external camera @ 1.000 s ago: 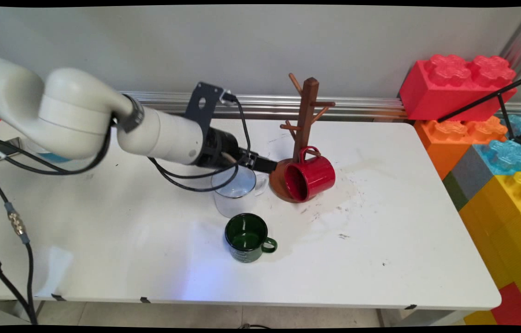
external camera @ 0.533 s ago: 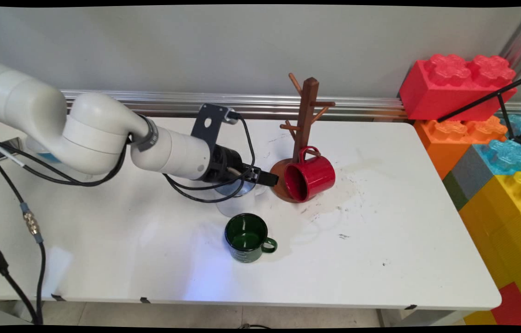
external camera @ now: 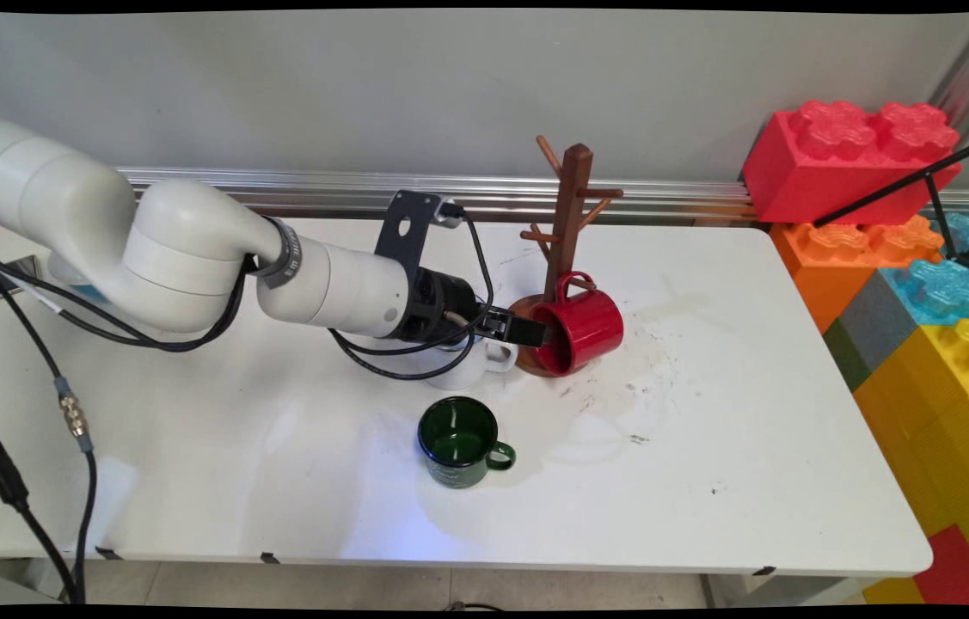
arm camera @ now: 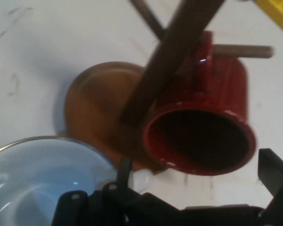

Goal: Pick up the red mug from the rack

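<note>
Hand view: the gripper [arm camera: 195, 174] is shown with 2 fingers [arm camera: 273, 174] apart, the red mug's [arm camera: 203, 127] rim lying between them, unclamped.

Red mug [external camera: 577, 331] hung sideways by its handle on brown mug tree [external camera: 568, 225] near table's far edge; mouth apparently facing left.

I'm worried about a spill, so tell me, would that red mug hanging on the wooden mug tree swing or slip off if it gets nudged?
Probably swings: the red mug hangs by its handle from one low peg of the mug tree. It looks rigid and glossy, so likely slippery.
</note>
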`<action>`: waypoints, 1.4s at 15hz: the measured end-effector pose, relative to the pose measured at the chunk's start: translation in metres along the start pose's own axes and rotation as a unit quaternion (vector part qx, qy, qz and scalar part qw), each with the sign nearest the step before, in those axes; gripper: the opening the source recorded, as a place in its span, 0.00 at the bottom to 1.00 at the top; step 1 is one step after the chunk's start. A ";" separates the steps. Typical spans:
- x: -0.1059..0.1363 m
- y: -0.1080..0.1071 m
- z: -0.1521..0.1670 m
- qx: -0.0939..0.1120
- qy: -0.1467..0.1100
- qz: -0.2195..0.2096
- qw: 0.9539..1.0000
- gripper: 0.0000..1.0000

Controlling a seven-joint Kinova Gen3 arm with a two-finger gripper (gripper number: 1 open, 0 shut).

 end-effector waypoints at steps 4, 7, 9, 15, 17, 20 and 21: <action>0.002 0.004 -0.006 -0.014 0.004 0.009 1.000 1.00; 0.002 0.008 -0.016 -0.025 0.004 0.019 0.999 1.00; 0.003 0.011 -0.022 -0.034 0.003 0.026 0.999 1.00; 0.006 0.022 -0.034 -0.073 0.000 0.066 0.995 1.00; 0.007 0.024 -0.035 -0.083 -0.001 0.080 0.993 1.00; 0.007 0.025 -0.036 -0.090 -0.001 0.095 0.991 1.00; 0.006 0.025 -0.035 -0.089 -0.001 0.099 0.991 1.00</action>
